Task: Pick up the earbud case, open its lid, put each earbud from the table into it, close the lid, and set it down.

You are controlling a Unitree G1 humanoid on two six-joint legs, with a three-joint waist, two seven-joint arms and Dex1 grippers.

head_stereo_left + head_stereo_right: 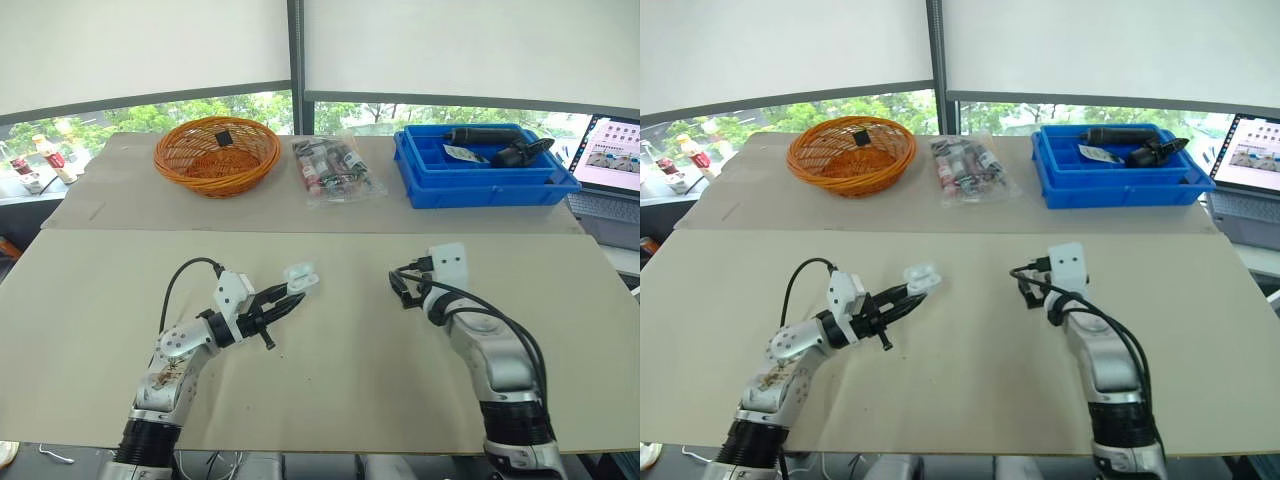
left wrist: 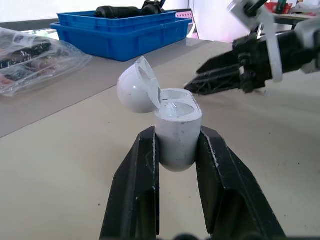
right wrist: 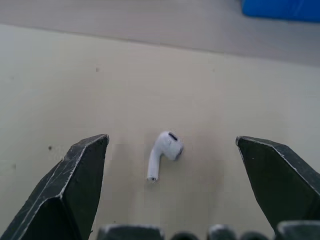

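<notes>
Gripping the earbud case [image 2: 177,137] by its lower body with the left fingers [image 1: 281,305], clear of the bench [image 1: 330,400], left of its centre, lid [image 2: 136,86] swung back. Hard to make out what sits in the two wells [image 2: 177,102]. Holding the right fingers [image 1: 404,290] spread wide right of centre, over a lone earbud [image 3: 164,152] lying flat between the tips, touching neither. Bare bench all round both; well apart along the far edge, a basket [image 1: 216,155], plastic bag [image 1: 335,170] and blue bin [image 1: 470,190].
</notes>
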